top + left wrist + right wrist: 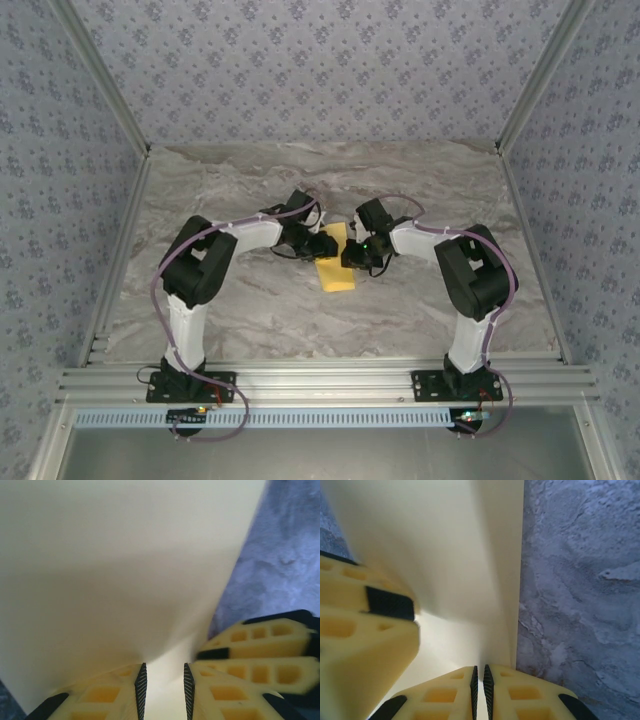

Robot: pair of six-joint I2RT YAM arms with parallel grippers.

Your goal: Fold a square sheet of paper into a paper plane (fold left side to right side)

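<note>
Top view, largest element first: the marble table point(250, 310) fills the middle of the frame, and the left arm point(195, 270) and right arm point(470, 275) reach in from the lower corners to meet at its centre. Between them is the square sheet of paper point(337, 272), a yellow upright strip at mid-frame. In both wrist views it rises as a pale curved wall rather than lying flat. The right gripper point(479, 672), at the bottom of its own view, is closed to a hairline, and its pads point(474, 690) are over the sheet, just inside its right-hand edge. The left gripper point(164, 672) stands narrow, with paper running between its pads point(141, 690); we cannot tell whether they clamp it. We judge that the left-to-right fold is in hand but not yet creased. The next move calls for carrying the raised side across until the edges meet squarely, then pressing it flat.
</note>
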